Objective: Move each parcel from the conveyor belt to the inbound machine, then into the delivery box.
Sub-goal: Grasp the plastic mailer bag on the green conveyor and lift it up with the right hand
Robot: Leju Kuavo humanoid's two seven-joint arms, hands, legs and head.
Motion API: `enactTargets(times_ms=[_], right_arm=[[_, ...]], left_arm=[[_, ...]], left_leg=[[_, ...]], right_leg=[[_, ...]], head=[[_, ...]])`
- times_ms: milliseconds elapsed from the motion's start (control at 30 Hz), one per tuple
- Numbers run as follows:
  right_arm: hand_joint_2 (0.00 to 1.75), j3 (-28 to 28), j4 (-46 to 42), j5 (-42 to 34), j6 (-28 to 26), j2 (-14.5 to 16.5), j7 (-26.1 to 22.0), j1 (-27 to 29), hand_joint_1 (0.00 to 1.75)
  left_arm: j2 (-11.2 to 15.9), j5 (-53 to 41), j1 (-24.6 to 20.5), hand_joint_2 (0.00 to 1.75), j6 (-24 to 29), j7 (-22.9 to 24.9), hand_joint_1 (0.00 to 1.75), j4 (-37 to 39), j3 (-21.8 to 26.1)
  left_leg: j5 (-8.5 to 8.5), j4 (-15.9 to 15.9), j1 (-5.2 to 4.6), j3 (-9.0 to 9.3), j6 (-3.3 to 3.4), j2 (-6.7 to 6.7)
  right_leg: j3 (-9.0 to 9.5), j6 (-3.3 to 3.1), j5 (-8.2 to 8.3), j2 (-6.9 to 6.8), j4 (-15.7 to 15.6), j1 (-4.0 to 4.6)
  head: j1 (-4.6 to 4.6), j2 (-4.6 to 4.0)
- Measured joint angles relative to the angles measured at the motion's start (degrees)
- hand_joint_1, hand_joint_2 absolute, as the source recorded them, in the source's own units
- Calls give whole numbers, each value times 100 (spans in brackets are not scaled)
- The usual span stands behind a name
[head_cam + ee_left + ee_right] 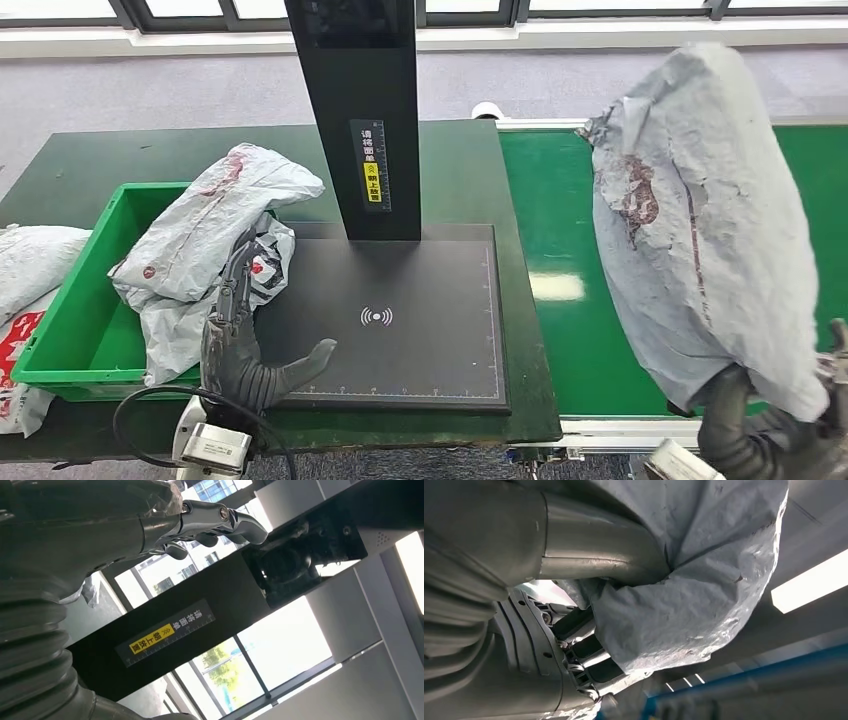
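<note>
My right hand [770, 420] grips the lower end of a large grey parcel [700, 230] and holds it upright above the green conveyor belt [560, 290]. In the right wrist view the same parcel [689, 580] bulges over the thumb and dark fingers [589, 655]. My left hand [245, 345] lies open at the left edge of the inbound machine's black scan pad [400, 320], its fingers reaching up to a grey parcel [215, 235] that hangs over the rim of the green delivery box [70, 330]. The left wrist view shows its fingers [215, 522] spread, holding nothing.
The machine's black post [365, 110] rises from the pad's far edge. More grey parcels [25, 270] lie left of the box. A black cable [150, 420] loops by my left wrist. Windows run along the far wall.
</note>
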Motion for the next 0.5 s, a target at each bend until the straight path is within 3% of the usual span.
enactTargets(times_ms=[167,367,433,500], right_arm=[[175,130,-1134,254,-9,40,4,40,175],[175,474,-1254,467,29,29,350,48,175],[175,672,-808,252,379,-9,500,1,175],[175,786,-55,-74,1200,-79,912,-169,175]], left_arm=[[19,67,-15,175,76,-3,0,72,0],[21,10,-13,175,46,-9,0,104,-13],[20,-5,19,175,56,-10,0,77,-13],[20,-5,58,175,77,-10,0,35,-14]], left_leg=[[0,0,1,7,0,0],[1,-1,1,9,0,2],[-3,-3,3,-1,-5,5],[-10,-4,3,-12,-7,12]], right_leg=[[4,1,-1,0,0,0],[15,2,1,2,0,1],[21,1,0,5,0,6],[26,-3,-4,10,0,7]], head=[[-1,-1],[-1,1],[-1,1],[-1,1]])
